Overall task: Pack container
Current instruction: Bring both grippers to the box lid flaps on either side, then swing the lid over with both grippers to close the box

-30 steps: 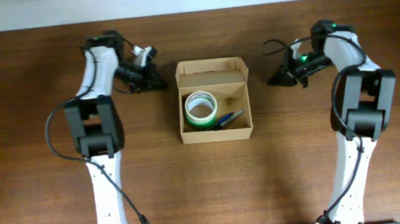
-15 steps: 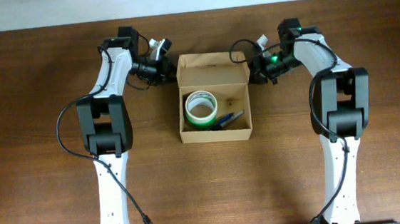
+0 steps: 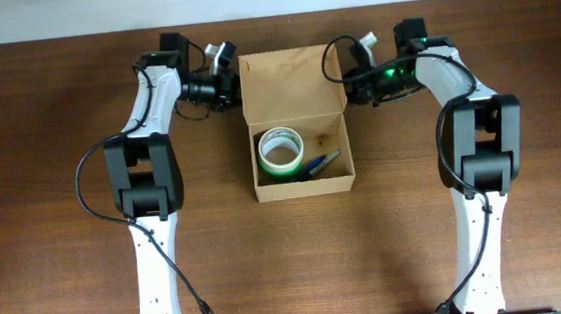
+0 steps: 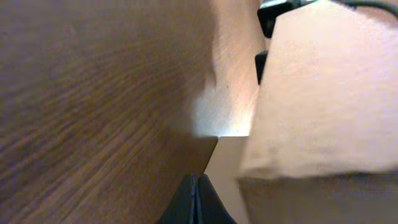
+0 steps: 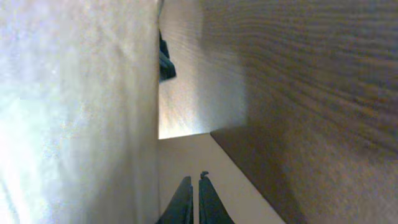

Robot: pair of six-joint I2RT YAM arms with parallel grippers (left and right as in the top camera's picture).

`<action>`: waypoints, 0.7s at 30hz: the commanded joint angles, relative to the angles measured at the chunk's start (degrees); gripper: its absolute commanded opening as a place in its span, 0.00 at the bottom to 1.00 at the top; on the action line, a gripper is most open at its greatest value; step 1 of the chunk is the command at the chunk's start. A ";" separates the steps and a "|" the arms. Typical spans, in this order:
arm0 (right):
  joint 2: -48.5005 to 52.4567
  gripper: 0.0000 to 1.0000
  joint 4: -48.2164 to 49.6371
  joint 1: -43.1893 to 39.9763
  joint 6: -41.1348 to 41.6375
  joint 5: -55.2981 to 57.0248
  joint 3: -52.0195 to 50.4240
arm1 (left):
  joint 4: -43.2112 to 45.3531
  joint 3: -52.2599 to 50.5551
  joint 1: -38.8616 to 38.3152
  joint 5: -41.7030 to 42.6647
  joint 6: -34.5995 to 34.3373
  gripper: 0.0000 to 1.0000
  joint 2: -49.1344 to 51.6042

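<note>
Box [image 3: 303, 189] sits at the centre of the counter [image 3: 67, 244], between the two arms, with its lid flap [image 3: 292, 81] open on the far side. Inside the box I see a roll of green tape [image 3: 282, 152] on the left and pens [image 3: 319, 166] lying beside it on the right.

Left tool [image 3: 231, 89]: positioned just beside the left edge of the flap. In the left wrist view its fingers [image 4: 186, 202] are pressed together and hold nothing, with the cardboard of the box [image 4: 323, 93] to their right.

Right tool [image 3: 348, 83]: positioned just beside the right edge of the flap. In the right wrist view its fingers [image 5: 183, 200] are closed and hold nothing, with the cardboard [image 5: 74, 93] to their left.

I cannot tell whether either tool touches the flap.
</note>
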 commanded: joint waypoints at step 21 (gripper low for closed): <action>-22.36 0.04 -18.78 3.69 -12.70 21.11 1.29 | -20.68 2.23 -4.09 -20.28 8.90 0.02 -21.57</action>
